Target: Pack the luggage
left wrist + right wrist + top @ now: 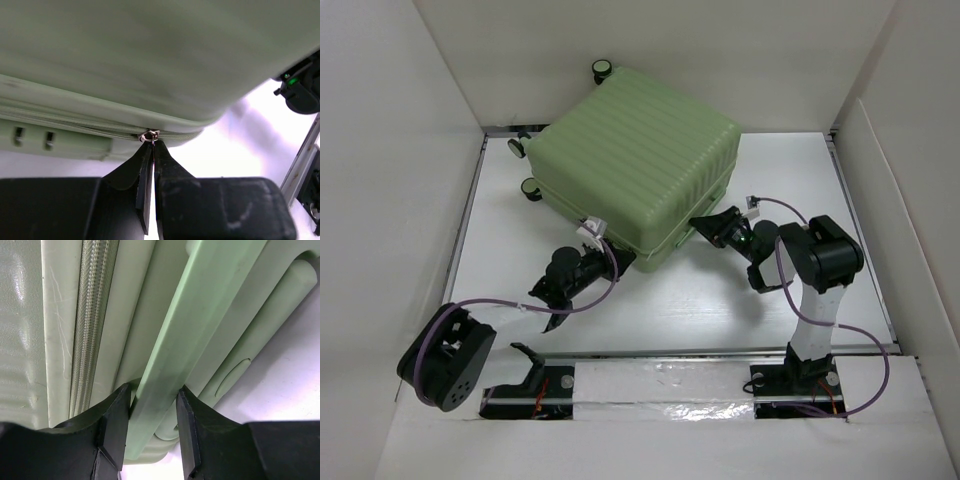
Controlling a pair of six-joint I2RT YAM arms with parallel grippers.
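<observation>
Left end effector [151,146], pressed together on the zipper pull [151,135], looks set to run the zip, while right end effector [152,405] clamps the handle [200,315], likely steadying the closed suitcase [635,165] lying upper-middle on the worktop [720,300].

No text, label, brand or number is legible in any view.

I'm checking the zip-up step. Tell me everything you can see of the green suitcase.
The pale green ribbed hard-shell suitcase lies closed and flat on the white table, skewed, its black-and-green wheels at the far left. The left gripper is shut on the small metal zipper pull at its near seam; the right gripper clamps its pale green side handle.
</observation>
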